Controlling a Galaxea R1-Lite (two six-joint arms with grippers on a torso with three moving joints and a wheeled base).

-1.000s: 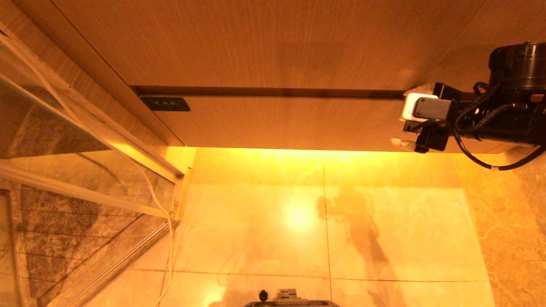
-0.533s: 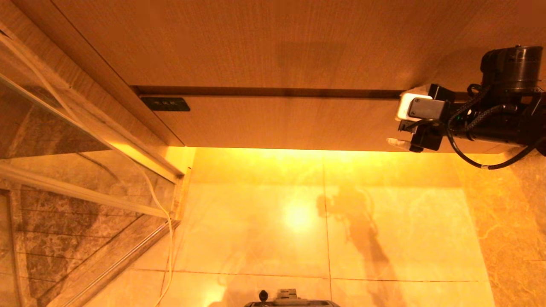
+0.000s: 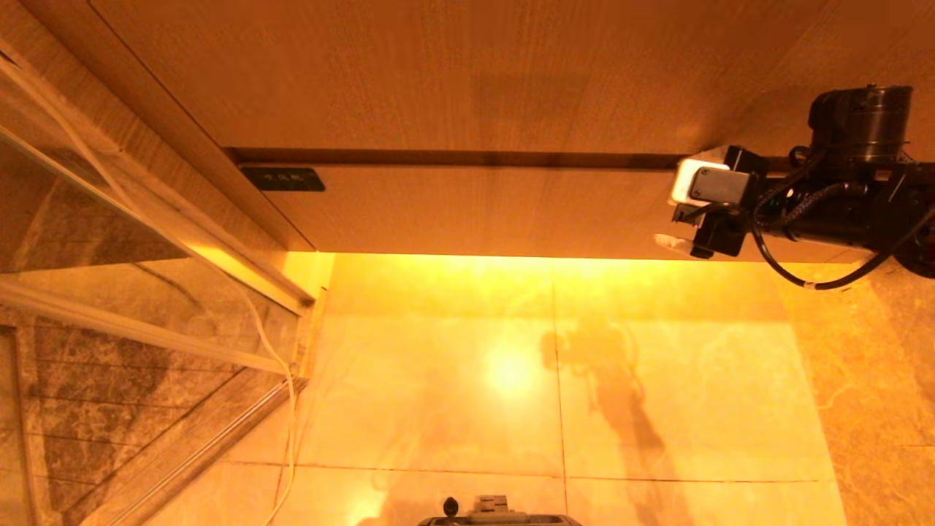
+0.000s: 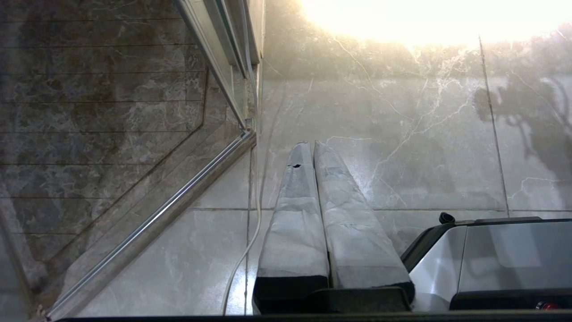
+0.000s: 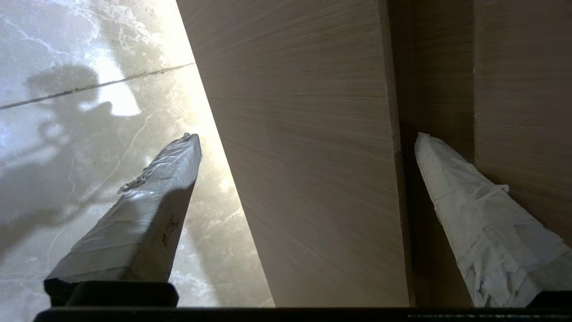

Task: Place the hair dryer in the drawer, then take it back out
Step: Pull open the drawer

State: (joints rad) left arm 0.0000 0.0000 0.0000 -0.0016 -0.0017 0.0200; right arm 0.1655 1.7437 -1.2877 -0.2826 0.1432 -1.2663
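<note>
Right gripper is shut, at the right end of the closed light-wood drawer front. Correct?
Not quite. The right gripper is open, not shut: the right wrist view shows its wrapped fingers spread wide, one on each side of the closed light-wood drawer front. It is at that front's right end, as said.

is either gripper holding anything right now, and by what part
Nothing is held. The right gripper is open, its fingers straddling the closed drawer front without clamping it. The left gripper is shut on nothing, pointing at the floor.
</note>
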